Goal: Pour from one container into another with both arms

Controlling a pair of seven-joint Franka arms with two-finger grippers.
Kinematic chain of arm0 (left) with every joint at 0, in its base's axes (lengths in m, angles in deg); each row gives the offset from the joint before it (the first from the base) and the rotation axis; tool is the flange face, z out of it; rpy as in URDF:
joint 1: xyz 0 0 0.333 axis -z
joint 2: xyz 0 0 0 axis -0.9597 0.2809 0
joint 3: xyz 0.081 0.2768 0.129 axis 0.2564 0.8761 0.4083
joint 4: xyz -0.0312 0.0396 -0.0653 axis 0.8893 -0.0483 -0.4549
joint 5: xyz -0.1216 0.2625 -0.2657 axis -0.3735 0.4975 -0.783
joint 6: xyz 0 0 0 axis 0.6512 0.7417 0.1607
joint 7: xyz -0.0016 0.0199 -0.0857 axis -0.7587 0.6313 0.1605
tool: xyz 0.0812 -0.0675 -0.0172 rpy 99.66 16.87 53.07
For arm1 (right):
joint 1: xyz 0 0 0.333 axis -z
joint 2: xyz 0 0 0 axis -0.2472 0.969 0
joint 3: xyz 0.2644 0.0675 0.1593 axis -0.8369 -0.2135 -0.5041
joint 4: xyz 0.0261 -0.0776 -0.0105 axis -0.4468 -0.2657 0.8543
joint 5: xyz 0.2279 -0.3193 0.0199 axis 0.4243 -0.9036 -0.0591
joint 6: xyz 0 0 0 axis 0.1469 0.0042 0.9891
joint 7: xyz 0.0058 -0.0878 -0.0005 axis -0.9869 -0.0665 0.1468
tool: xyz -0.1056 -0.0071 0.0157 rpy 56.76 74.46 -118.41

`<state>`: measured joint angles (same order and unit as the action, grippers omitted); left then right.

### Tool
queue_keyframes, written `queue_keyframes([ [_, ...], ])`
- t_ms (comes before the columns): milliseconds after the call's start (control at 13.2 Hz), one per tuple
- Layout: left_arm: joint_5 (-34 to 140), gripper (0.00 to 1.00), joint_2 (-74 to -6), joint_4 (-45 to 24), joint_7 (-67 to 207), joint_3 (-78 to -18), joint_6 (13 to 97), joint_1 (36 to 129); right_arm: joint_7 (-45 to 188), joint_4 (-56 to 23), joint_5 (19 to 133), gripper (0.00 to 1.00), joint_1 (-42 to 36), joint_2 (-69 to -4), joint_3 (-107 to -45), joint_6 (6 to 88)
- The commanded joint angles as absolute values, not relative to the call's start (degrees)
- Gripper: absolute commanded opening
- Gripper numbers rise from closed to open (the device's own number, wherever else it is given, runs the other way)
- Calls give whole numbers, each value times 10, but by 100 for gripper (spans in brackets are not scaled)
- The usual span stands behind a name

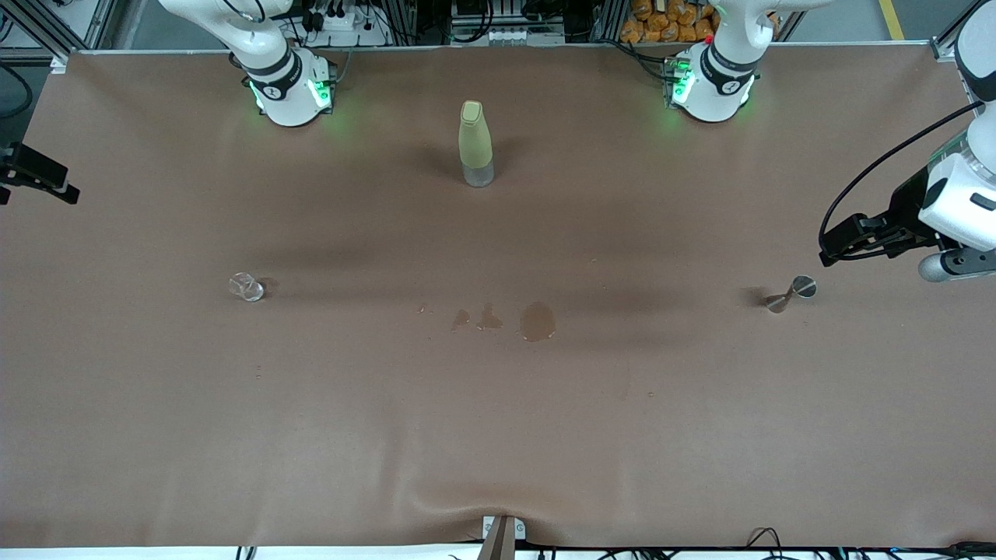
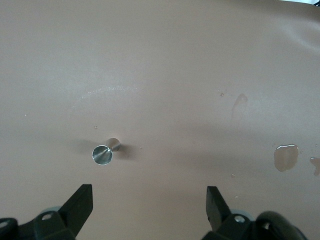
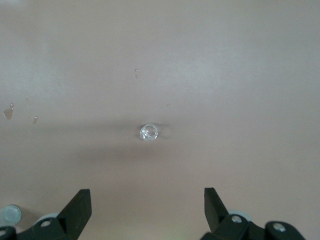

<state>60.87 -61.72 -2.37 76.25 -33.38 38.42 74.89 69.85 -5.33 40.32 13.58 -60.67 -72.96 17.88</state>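
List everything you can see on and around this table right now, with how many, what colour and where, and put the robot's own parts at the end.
glass cup: one, clear, standing toward the right arm's end of the table
steel jigger: one, shiny silver, standing toward the left arm's end of the table
bottle: one, yellow-green with a clear base, upright mid-table, farther from the front camera than the cup and jigger
wet patches: a few, darker brown, mid-table between the cup and jigger
table cover: one, brown
left gripper: one, black fingers, open, up in the air over the table beside the jigger
right gripper: one, black fingers, open, up in the air over the table beside the cup
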Motion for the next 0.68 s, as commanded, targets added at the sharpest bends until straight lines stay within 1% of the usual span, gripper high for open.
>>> queue_keyframes([
  [0,620,100,-627,-19,761,-335,378,749,701,-36,404,100,137,-593,-727,169],
  [378,620,100,-630,-19,760,-342,377,749,667,-44,421,100,141,-573,-727,175],
  [606,620,100,-630,-19,757,-345,371,749,612,-77,421,100,153,-569,-727,212],
])
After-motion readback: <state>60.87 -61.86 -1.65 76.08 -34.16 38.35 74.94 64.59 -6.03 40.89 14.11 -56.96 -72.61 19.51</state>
